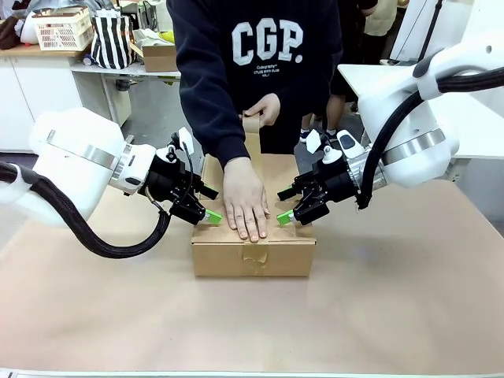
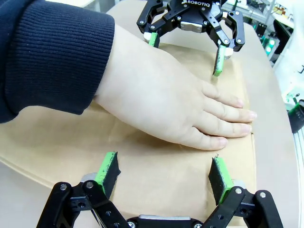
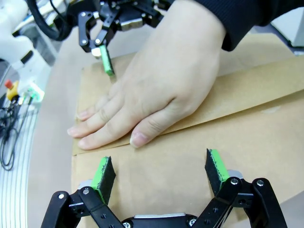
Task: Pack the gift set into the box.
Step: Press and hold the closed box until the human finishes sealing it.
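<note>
I see my left gripper (image 1: pixel 206 213) and right gripper (image 1: pixel 288 214) spread wide, pads resting on opposite edges of the closed box (image 1: pixel 253 252) between them, where the person's hand (image 1: pixel 245 199) presses tape (image 1: pixel 252 138).

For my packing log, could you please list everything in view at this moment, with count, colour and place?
box: one, brown cardboard, table centre, flaps closed.
tape strip: one, brown, running from the box top up to the person's far hand.
table: one, tan surface, under the box.
person's hands: two; one flat on the box top, one holding the tape strip.
left gripper: one, black with green pads, open, at the box's left edge.
right gripper: one, same colours, open, at the right edge.
</note>
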`<state>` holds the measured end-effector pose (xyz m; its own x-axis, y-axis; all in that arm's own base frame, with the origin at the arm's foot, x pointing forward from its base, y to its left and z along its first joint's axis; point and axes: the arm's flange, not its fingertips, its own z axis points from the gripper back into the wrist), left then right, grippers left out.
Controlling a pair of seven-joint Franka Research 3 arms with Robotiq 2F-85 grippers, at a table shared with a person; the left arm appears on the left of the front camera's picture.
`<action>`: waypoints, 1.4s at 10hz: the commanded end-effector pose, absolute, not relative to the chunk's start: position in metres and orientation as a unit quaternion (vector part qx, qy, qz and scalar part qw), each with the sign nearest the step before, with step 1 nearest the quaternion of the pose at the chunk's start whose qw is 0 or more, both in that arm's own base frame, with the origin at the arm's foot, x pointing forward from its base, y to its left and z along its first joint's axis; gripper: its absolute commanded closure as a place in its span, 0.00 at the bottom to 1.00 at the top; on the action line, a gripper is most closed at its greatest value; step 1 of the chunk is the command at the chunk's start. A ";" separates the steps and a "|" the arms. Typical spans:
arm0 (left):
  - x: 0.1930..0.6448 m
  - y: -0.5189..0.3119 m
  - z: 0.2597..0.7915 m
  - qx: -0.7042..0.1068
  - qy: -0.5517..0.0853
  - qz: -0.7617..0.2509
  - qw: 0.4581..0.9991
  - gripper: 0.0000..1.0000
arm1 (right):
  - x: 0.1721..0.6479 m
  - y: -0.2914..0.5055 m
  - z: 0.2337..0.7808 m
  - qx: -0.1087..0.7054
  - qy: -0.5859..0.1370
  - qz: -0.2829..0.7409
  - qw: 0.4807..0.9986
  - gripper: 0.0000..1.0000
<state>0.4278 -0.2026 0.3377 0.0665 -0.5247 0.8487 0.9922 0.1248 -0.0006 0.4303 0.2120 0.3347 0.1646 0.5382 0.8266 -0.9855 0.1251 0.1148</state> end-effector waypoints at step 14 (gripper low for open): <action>0.427 -0.202 0.338 -0.323 -0.360 -0.576 0.659 0.00 | 0.430 0.213 0.335 0.344 -0.316 0.560 0.684 0.00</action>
